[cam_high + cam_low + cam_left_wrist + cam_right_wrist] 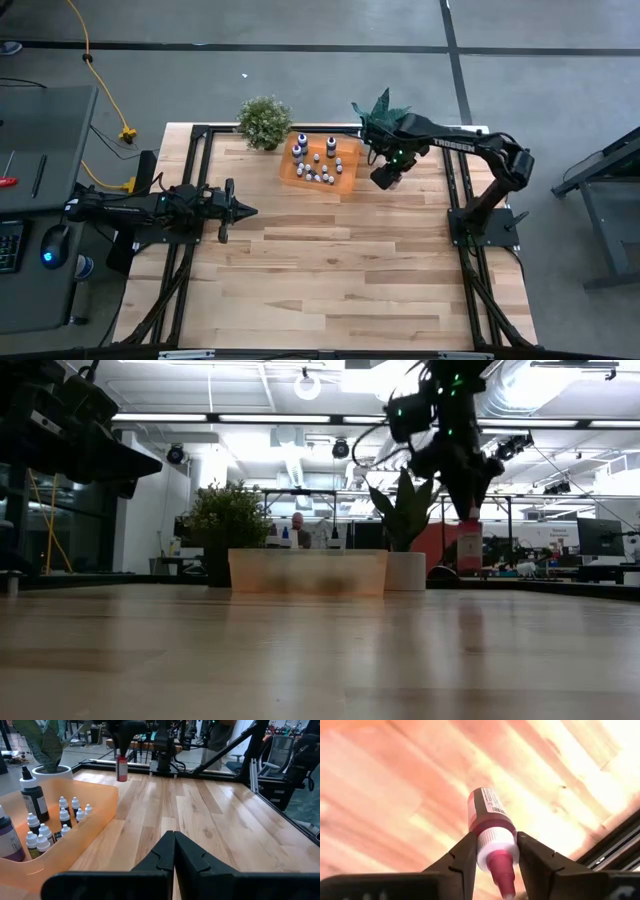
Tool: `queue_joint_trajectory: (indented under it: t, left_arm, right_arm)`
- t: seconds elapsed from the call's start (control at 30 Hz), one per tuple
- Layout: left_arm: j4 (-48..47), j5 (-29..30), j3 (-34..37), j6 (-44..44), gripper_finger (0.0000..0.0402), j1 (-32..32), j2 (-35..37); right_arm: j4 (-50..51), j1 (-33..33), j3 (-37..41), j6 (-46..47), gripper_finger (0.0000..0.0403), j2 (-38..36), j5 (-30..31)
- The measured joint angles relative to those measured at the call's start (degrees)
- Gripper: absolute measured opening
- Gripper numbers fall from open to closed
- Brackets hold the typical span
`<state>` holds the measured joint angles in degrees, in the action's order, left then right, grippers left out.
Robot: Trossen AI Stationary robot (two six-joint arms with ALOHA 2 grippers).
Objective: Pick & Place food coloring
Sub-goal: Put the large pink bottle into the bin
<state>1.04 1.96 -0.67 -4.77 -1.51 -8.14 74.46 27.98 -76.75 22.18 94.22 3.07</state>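
An orange tray (345,180) at the table's far middle holds several small white-capped food coloring bottles (318,170) and a few larger dark ones (31,795). My right gripper (386,180) hangs just right of the tray, shut on a red food coloring bottle (487,812). That bottle also shows in the low view (469,547) and the left wrist view (121,767). My left gripper (246,211) waits shut at the table's left, level, touching nothing. My right gripper pinches the red bottle's white collar (492,840), just below its red nozzle, between its two fingers (465,852). The fingers come from above, pointing down. The bottle hangs upright below them, its base (469,568) lifted clear of the table.
Two potted green plants stand along the far edge: a bushy one (265,121) left of the tray and a broad-leaved one (383,110) behind my right gripper. Black frame rails (455,190) run along the table's sides. Bare wood (340,270) spreads toward the near edge.
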Motion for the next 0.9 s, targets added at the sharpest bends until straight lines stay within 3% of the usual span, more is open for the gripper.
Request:
queue_joint_trajectory:
  t: [0.5, 0.9]
  left_arm:
    - [-0.01, 0.0, 0.0, 0.01, 0.0, 0.0, 0.01]
    - [-0.02, 0.0, 0.0, 0.01, 0.0, 0.01, 0.01]
  right_arm:
    - [1.8, -18.59, 0.02, 7.91, 0.0113, -4.75, -2.58]
    - [-18.64, -21.11, 0.02, 9.16, 0.0114, -4.79, -9.66]
